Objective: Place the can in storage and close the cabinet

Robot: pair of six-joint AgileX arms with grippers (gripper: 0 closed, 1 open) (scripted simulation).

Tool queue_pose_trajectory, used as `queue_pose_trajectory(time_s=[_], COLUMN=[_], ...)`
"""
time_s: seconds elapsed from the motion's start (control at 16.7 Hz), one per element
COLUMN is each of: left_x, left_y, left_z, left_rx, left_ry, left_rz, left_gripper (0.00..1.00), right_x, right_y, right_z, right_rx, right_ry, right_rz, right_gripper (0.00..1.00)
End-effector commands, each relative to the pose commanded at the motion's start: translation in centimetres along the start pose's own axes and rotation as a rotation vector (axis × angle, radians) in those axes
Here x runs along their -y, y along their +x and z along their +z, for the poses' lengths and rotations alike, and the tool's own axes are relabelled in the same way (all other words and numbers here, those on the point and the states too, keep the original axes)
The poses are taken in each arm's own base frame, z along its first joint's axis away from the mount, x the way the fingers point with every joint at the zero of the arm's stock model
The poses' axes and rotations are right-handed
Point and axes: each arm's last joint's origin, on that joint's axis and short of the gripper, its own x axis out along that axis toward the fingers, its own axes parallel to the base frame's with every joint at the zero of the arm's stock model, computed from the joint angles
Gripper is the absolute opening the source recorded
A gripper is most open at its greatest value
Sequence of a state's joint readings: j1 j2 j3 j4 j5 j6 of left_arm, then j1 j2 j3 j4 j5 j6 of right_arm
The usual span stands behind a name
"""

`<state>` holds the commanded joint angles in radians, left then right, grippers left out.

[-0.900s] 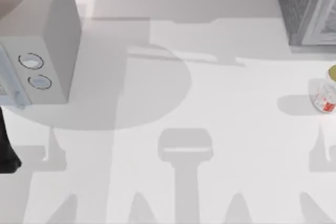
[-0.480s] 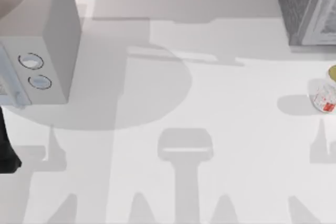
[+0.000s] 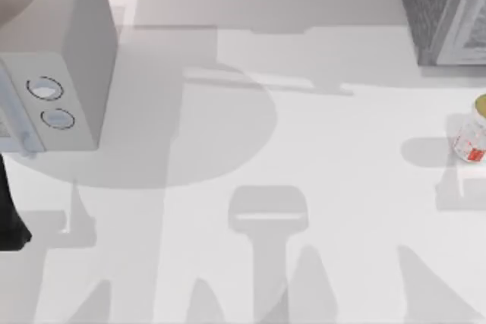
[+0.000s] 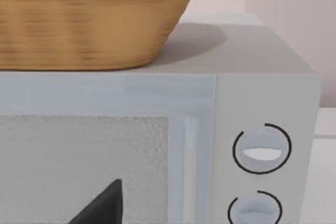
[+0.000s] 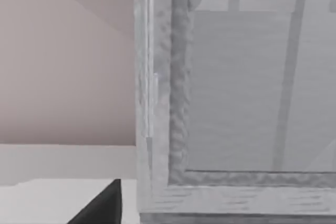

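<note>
- So far the can [image 3: 472, 136] stands upright at the far right edge of the surface [image 3: 319, 149], in the same spot as a moment ago, untouched.
- Only the arm shadows on the near right of the surface have shifted, sliding leftward and toward the can; I judge the right arm is swinging in for a pickup.
- Well behind the can stands the grey cabinet [image 3: 444, 9]; the right wrist view shows its door frame [image 5: 163, 103] close up.
- Whether either end effector is released or clenched, I cannot tell.
- On the left, the microwave [image 3: 57, 73] carries a wicker basket [image 4: 94, 19], and the left arm [image 3: 9, 218] sits parked at the left edge.
</note>
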<state>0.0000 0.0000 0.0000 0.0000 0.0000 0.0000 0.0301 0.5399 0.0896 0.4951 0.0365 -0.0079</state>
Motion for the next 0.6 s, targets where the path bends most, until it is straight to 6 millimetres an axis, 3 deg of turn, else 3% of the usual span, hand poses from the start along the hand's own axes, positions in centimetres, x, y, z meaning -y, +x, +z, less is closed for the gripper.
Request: queue_pose_trajectory(time_s=[0.6], left_x=[0.0], left_y=[0.0], left_z=[0.0], left_rx=[0.000], left_ry=[0.000], left_rz=[0.000], left_gripper=[1.00], right_x=[-1.0], right_y=[5.8], right_z=[-5.7], right_rx=[-0.187], right_ry=[0.025], right_rz=[-0.003], right_gripper=[1.00])
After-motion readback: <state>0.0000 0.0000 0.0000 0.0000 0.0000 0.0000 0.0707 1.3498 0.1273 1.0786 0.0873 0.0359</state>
